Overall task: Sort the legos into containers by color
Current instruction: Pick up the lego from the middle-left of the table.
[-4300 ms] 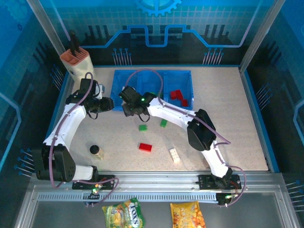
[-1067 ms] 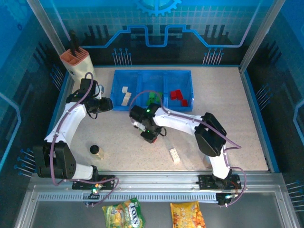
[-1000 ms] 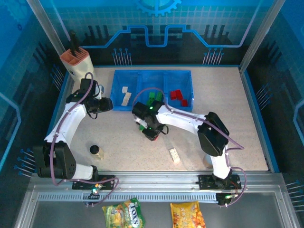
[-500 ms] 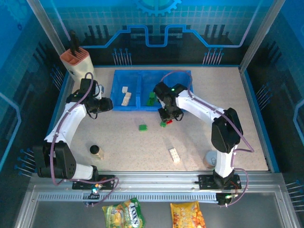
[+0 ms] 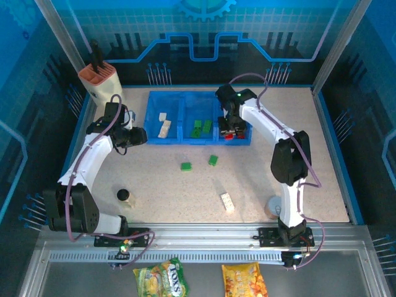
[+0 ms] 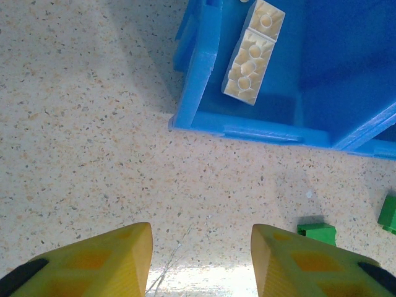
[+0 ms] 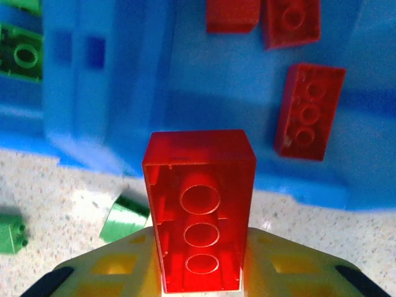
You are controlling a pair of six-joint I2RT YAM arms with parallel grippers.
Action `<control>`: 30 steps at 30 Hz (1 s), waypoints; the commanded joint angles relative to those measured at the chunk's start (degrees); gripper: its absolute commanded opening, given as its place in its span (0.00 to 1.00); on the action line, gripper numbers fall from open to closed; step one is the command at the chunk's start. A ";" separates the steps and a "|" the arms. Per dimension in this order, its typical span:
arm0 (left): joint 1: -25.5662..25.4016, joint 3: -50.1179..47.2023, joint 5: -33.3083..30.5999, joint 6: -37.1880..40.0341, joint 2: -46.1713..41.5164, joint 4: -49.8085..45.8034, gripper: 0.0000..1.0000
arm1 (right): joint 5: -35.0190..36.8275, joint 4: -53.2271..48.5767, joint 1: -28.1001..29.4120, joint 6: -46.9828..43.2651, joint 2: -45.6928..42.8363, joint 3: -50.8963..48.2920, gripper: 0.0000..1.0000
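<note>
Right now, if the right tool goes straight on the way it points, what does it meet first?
Probably the blue tray: the right tool, shut on a red brick, points over the near wall into the compartment with the red bricks. Depth is unclear.

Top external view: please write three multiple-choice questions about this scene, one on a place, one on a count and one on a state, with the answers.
1. Which compartment of the blue tray holds cream legos?
A) left B) middle C) right
2. How many green legos lie on the table outside the tray?
A) none B) two C) five
3. What is the state of the right pincer?
A) open and empty B) shut on a red lego C) shut on a green lego

Answers:
1 A: the cream legos sit in the leftmost compartment.
2 B: two green legos lie just in front of the tray.
3 B: the right wrist view shows the red lego clamped in it.
</note>
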 commanded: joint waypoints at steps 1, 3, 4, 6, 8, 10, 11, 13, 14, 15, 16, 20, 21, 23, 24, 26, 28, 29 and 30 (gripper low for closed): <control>0.78 -0.04 -0.05 0.79 0.43 -0.78 0.47 | -0.21 -3.29 -1.59 0.41 3.85 4.99 0.34; 0.78 -0.09 0.02 0.83 0.46 -0.82 0.47 | -0.14 -4.13 -2.38 0.27 6.16 7.93 0.34; 0.76 -0.04 0.01 0.79 0.52 -0.79 0.47 | -0.30 -4.29 -2.66 0.15 6.97 9.06 0.34; 0.77 -0.04 0.09 0.79 0.60 -0.79 0.47 | -0.39 -4.75 -3.27 -0.08 9.07 11.42 0.34; 0.76 -0.04 0.05 0.79 0.61 -0.77 0.46 | -0.67 -5.31 -3.74 -0.26 10.98 13.43 0.34; 0.76 -0.05 0.02 0.78 0.61 -0.77 0.47 | -1.06 -5.74 -4.01 -0.48 12.62 15.09 0.34; 0.78 -0.08 0.02 0.79 0.61 -0.78 0.47 | -1.23 -5.74 -4.03 -0.52 13.28 15.68 0.34; 0.76 -0.04 0.01 0.79 0.69 -0.73 0.47 | -1.69 -5.74 -4.11 -0.55 14.62 16.52 0.33; 0.81 -0.14 0.04 0.79 0.78 -0.61 0.47 | -2.03 -5.86 -4.11 -0.64 14.98 17.06 0.33; 0.76 0.02 0.25 0.79 0.95 -0.75 0.47 | -2.26 -6.19 -4.11 -0.64 16.55 17.73 0.33; 0.76 0.08 0.46 0.73 1.12 -0.87 0.47 | -2.36 -6.22 -4.16 -0.66 17.15 17.99 0.33; 0.76 0.12 0.06 0.87 0.92 -0.94 0.47 | -2.67 -6.23 -4.11 -0.62 18.83 17.92 0.33; 0.76 0.06 -0.02 0.88 0.87 -0.87 0.47 | -2.75 -6.29 -4.12 -0.57 19.22 17.91 0.33; 0.76 0.05 -0.03 0.87 0.70 -0.87 0.47 | -2.69 -6.44 -4.11 -0.61 19.69 17.82 0.33; 0.77 0.04 -0.05 0.88 0.70 -0.89 0.47 | -2.60 -6.41 -4.12 -0.64 19.84 17.66 0.34; 0.83 0.05 -0.04 0.88 0.78 -0.90 0.47 | -2.66 -6.27 -4.11 -0.67 20.12 17.22 0.34; 0.82 0.04 0.05 0.81 0.78 -0.95 0.47 | -2.43 -6.16 -4.14 -0.70 20.60 17.20 0.34; 0.77 0.05 0.04 0.79 0.86 -0.93 0.47 | -2.33 -6.13 -4.11 -0.68 21.01 17.20 0.34; 0.76 0.05 0.09 0.83 0.85 -0.90 0.47 | -2.35 -6.17 -4.12 -0.66 21.45 17.36 0.34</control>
